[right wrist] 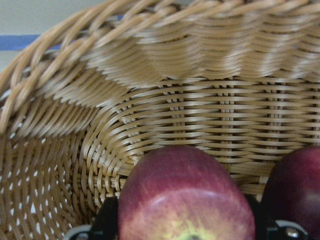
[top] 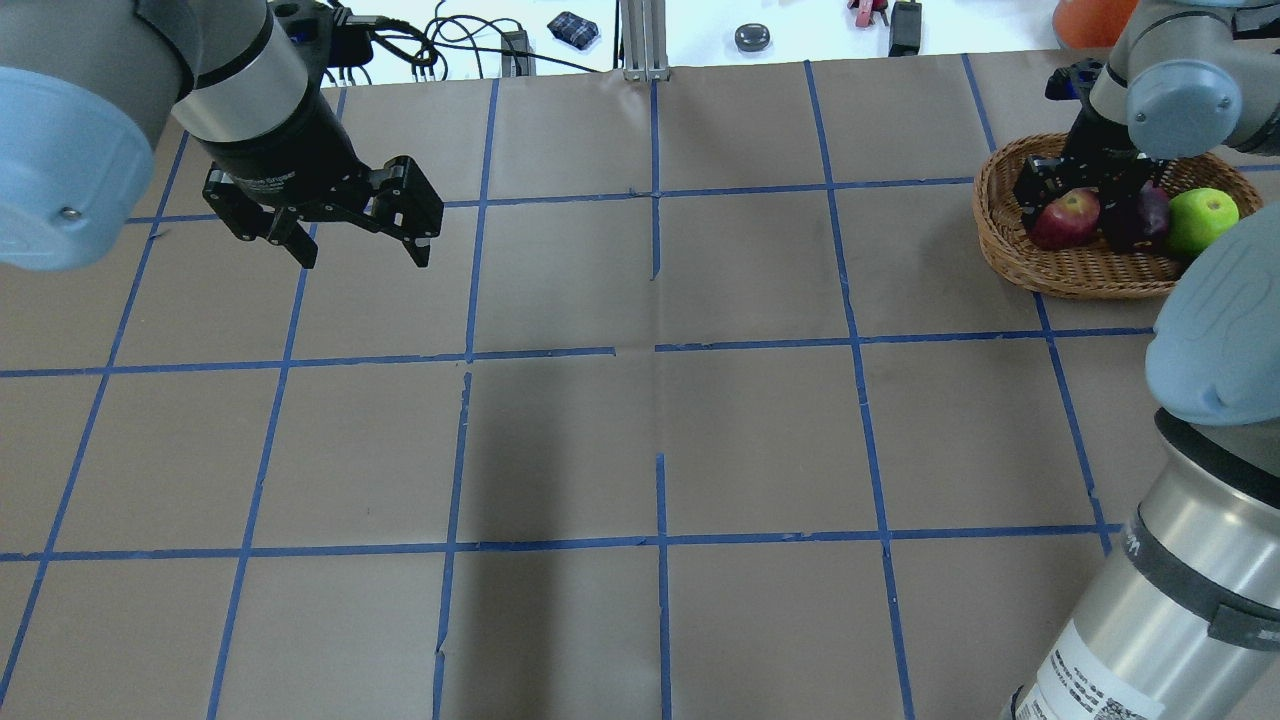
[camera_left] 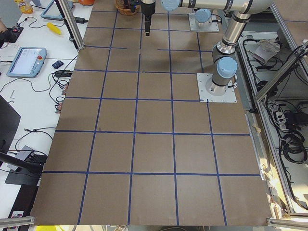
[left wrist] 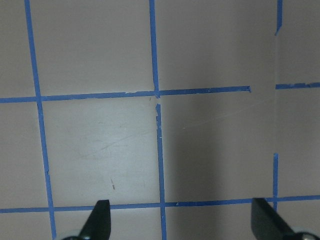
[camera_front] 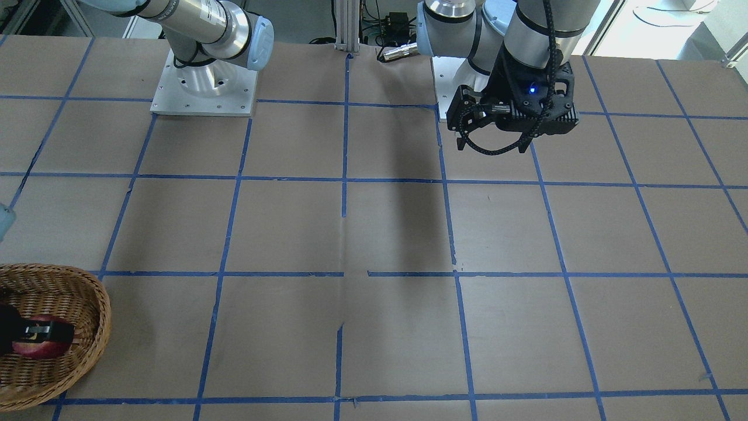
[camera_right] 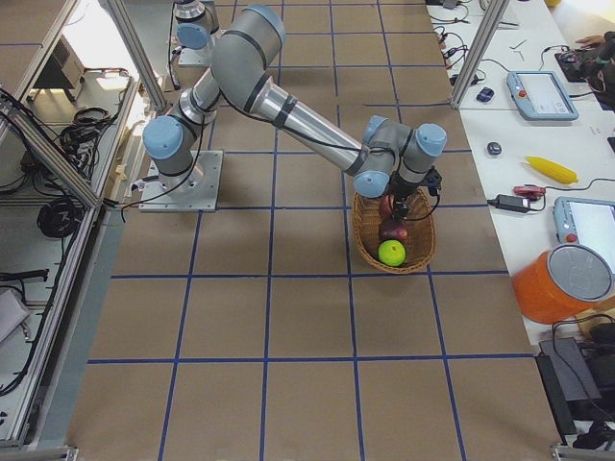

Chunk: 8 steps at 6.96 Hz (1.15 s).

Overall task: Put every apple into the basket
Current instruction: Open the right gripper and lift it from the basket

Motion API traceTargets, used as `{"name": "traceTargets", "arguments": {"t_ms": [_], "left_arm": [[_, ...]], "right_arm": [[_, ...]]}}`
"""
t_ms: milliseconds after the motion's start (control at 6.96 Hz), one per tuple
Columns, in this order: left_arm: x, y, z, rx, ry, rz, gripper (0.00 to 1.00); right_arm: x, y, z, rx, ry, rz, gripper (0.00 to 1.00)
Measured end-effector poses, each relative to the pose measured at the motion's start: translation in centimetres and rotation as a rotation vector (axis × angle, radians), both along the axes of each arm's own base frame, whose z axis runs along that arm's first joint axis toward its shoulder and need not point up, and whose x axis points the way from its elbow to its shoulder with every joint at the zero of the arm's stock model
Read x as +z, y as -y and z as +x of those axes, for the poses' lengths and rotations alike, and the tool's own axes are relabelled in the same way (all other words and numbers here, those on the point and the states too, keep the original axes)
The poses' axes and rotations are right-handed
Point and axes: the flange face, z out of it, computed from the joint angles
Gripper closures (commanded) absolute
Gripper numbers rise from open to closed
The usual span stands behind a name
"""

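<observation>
The wicker basket (top: 1080, 285) stands at the table's far right; it also shows in the front view (camera_front: 99, 304) and the right side view (camera_right: 365, 240). All three apples lie in it: the lighter red apple (top: 1062, 218), the maroon apple (top: 1140, 222) and the green apple (top: 1200, 218). My right gripper (top: 1068, 200) reaches down into the basket, its fingers opening around the lighter red apple (right wrist: 185, 200), with the maroon apple (right wrist: 295, 190) beside it. My left gripper (top: 362, 255) is open and empty, held above the table's far left.
The table is brown paper with a blue tape grid (top: 655, 350). My right arm's elbow and forearm (top: 1200, 400) fill the near right corner. Cables and small items (top: 570, 28) lie beyond the far edge.
</observation>
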Motion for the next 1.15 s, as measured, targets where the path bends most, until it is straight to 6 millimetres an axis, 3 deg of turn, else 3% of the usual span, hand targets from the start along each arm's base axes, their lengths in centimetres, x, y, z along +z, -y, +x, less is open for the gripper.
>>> {"name": "traceTargets", "arguments": {"t_ms": [287,575,862,1150], "left_arm": [[0.0,0.0,0.0,0.0,0.0,0.0,0.0],[0.0,0.0,0.0,-0.001,-0.002,-0.002,0.0],[0.0,0.0,-0.1,-0.001,-0.004,-0.001,0.0],[0.0,0.0,-0.1,0.0,-0.004,0.0,0.0]], "right_arm": [[3.0,-0.6,0.6,-0.002,0.001,-0.003,0.0],[10.0,-3.2,2.7,0.01,0.021,0.008,0.0],[18.7,-7.4,8.3,0.054,0.043,0.007,0.0],[25.5,-12.2,16.2,0.117,0.041,-0.007,0.0]]}}
